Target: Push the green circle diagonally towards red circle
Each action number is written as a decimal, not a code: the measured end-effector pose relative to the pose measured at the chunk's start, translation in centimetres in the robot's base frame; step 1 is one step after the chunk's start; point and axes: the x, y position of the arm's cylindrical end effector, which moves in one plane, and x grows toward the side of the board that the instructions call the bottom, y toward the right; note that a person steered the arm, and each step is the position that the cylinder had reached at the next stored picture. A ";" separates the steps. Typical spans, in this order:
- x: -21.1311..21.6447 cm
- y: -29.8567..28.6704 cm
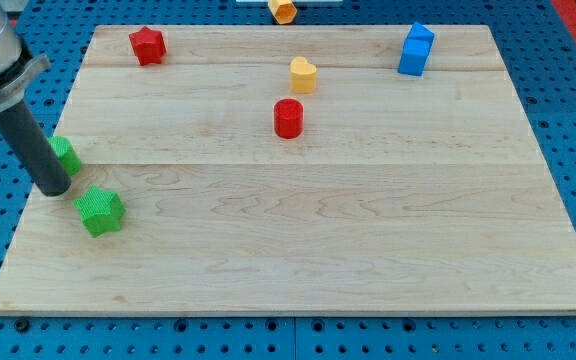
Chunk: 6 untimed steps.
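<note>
The rod's tip (54,190) rests at the bench's (318,250) left edge, touching the half-hidden green circle (67,155) from its near-left side, seemingly lined up to drive it diagonally toward the red circle (288,118), well apart at centre. A green star (100,211) sits just beside. No pincer exists; no containers are visible.

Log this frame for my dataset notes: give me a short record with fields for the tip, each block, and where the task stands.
tip: my tip near the board's left edge, against the green circle
green circle: partly hidden behind the rod, left edge
green star: just below-right of my tip
red circle: upper middle, up-right of the green circle
yellow heart: just above the red circle
red star: top left
blue block: top right
orange block: beyond the board's top edge
task state: green circle far from red circle
</note>
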 end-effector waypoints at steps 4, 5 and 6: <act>-13.0 15.7; -10.6 13.7; -9.0 15.5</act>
